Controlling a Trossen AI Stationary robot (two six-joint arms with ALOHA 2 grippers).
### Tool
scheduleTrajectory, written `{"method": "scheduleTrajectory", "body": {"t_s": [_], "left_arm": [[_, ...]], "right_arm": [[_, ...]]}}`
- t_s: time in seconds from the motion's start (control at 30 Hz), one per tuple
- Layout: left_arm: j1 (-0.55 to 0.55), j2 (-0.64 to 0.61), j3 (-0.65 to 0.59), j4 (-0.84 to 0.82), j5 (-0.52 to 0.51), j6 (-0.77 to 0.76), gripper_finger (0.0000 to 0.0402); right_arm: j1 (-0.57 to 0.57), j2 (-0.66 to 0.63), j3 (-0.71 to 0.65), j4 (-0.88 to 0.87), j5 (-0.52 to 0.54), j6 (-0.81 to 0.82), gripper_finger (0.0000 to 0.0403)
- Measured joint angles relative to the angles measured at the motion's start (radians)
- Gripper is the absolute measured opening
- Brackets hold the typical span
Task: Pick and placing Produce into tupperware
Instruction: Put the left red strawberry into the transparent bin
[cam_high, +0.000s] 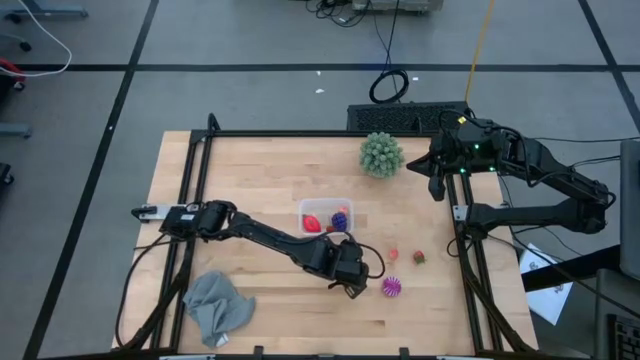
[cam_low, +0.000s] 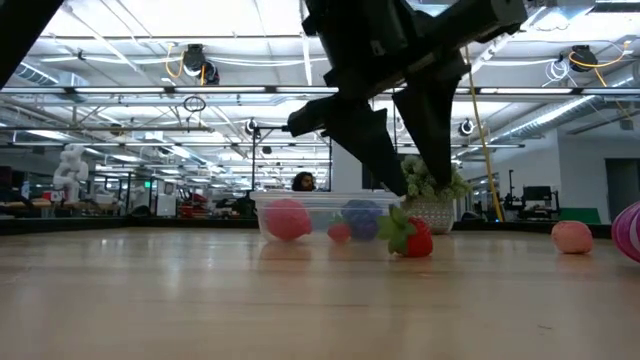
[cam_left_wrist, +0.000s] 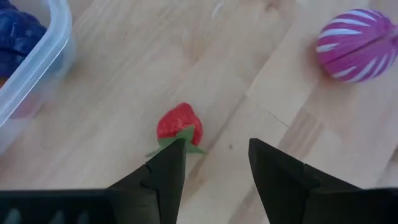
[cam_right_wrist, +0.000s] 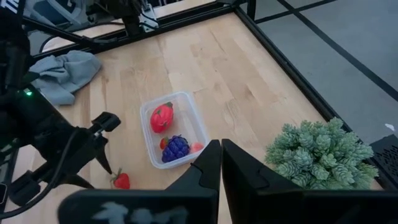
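A wooden desk (cam_high: 250, 170) is seen from above, with two dark arms at it. A grey cloth (cam_high: 218, 305) lies near the front left corner, and a green spiky ball (cam_high: 381, 154) sits near the back edge, toward the right.

The tupperware (cam_high: 326, 217) is found in the middle of the desk. A red fruit (cam_right_wrist: 161, 117), some purple grapes (cam_right_wrist: 175, 149) and two small red bits are already held inside it.

The left gripper (cam_left_wrist: 214, 168) is held low over the desk, just in front of the tupperware. Its fingers are spread partly apart, and nothing is held between them. A small red strawberry (cam_left_wrist: 179, 125) lies on the wood just ahead of the fingertips, close to one finger, not yet between the two.

More produce is left on the desk toward the right edge: a striped magenta piece (cam_high: 391, 288), a pink piece (cam_high: 393, 254) and another red piece (cam_high: 418, 257).

The right gripper (cam_high: 437, 178) is kept waiting at the back right corner, beside the spiky ball, with its fingers pressed together and empty.

The strawberry is likely light and hard, a bit slippery, and it may roll. It is best pinched across its fat red middle, not by the thin green leaves
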Motion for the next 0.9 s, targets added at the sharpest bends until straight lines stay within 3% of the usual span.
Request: {"method": "scheduleTrajectory", "body": {"t_s": [0.9], "left_arm": [[0.047,0.054,-0.001,0.015,0.035,0.066,0.0182]], "right_arm": [[0.000,0.000,0.000,-0.001,0.000,0.000,0.0004]]}}
